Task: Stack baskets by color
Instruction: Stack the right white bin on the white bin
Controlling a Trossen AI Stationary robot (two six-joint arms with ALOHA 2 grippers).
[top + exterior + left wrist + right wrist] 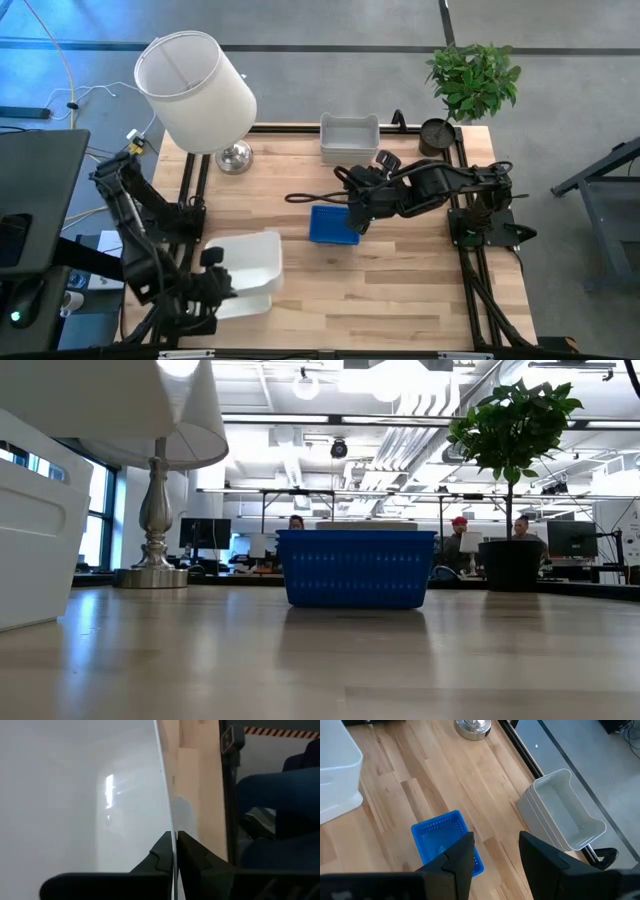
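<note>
- Blue basket [333, 226] sits upright near the centre of the worktop [400, 290], open side up; mesh bottom shows in the right wrist view [445, 842].
- Right gripper [357, 215] hovers well above the blue basket's right-hand edge, fingers [457, 857] spread apart, nothing between them; not touching the basket.
- Right arm reaches in from the worktop's right edge, w/ a black cable loop [315, 197] lying beside it.
- Pale grey baskets [349, 137], nested, sit at the far edge, mid-right; also seen in the right wrist view [565, 815].
- White basket [250, 262] is tilted up near the front-left corner, held in the air above another white basket [245, 303].
- Left gripper [212, 283] is clenched on the tilted white basket's rim; the wall runs edge-on between the two fingers [195, 855].
- Lamp [195, 92] w/ big white shade stands at the far-left corner on a metal base [234, 157].
- Potted plant [470, 85] at the far-right corner.
- Low view: blue basket [356, 568] dead centre, people at desks far behind.
</note>
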